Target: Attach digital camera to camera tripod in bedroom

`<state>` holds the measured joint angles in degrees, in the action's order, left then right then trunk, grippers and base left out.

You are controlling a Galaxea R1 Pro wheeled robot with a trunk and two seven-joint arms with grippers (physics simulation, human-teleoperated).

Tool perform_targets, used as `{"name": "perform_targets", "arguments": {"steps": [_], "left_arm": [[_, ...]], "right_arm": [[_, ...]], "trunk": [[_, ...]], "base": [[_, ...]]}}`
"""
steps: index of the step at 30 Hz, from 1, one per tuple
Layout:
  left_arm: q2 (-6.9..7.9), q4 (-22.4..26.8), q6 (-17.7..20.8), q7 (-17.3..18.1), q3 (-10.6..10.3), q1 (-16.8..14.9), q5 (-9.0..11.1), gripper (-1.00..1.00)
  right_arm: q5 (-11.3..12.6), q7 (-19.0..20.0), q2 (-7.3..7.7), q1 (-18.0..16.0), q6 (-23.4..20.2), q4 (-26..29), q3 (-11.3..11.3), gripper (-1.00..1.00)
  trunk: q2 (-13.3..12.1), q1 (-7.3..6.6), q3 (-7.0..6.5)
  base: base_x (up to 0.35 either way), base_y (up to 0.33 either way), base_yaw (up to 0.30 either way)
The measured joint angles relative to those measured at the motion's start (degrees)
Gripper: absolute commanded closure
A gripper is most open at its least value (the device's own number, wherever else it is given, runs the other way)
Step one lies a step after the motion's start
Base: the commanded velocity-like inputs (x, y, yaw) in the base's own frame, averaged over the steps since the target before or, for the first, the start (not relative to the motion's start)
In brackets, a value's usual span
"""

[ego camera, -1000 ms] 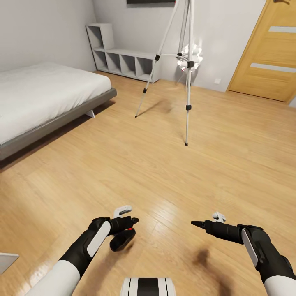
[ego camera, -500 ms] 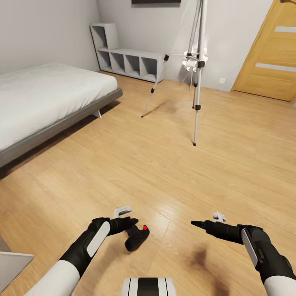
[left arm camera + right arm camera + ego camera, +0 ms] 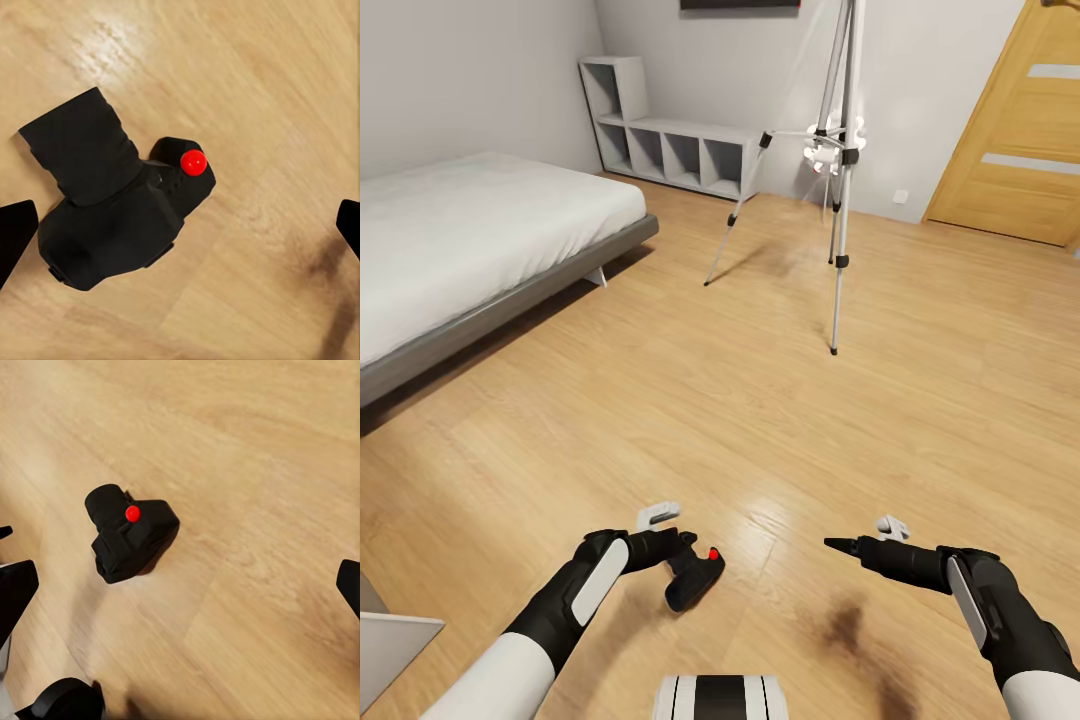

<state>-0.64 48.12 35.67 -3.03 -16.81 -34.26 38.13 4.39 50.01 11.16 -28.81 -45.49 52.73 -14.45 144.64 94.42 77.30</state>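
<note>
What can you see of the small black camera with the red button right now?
The small black boxy digital camera looks matte, with a stubby lens barrel jutting from one side and a round red button facing up. It lies on the light wood floor just ahead of the left gripper, whose fingers sit wide apart in the left wrist view, not touching it. The silver-legged tripod stands far across the room.

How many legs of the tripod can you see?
3. On the camera tripod: one slants toward the bed, one stands nearest the robot, one sits behind it, partly hidden.
</note>
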Motion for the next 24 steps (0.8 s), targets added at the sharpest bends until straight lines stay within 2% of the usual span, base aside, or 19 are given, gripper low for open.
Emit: {"name": "perform_targets", "arguments": {"steps": [13, 24], "left_arm": [[-0.08, -0.1, 0.0, 0.0, 0.0, 0.0, 0.0, -1.00], [-0.08, -0.1, 0.0, 0.0, 0.0, 0.0, 0.0, -1.00]], "right_arm": [[0.0, 0.0, 0.00, 0.0, 0.0, 0.0, 0.0, -1.00], [0.0, 0.0, 0.00, 0.0, 0.0, 0.0, 0.0, -1.00]], "trunk": [[0.0, 0.00, 0.00], [0.1, 0.29, 2.43]], "base": [[0.000, 0.000, 0.000], [0.000, 0.000, 0.000]]}}
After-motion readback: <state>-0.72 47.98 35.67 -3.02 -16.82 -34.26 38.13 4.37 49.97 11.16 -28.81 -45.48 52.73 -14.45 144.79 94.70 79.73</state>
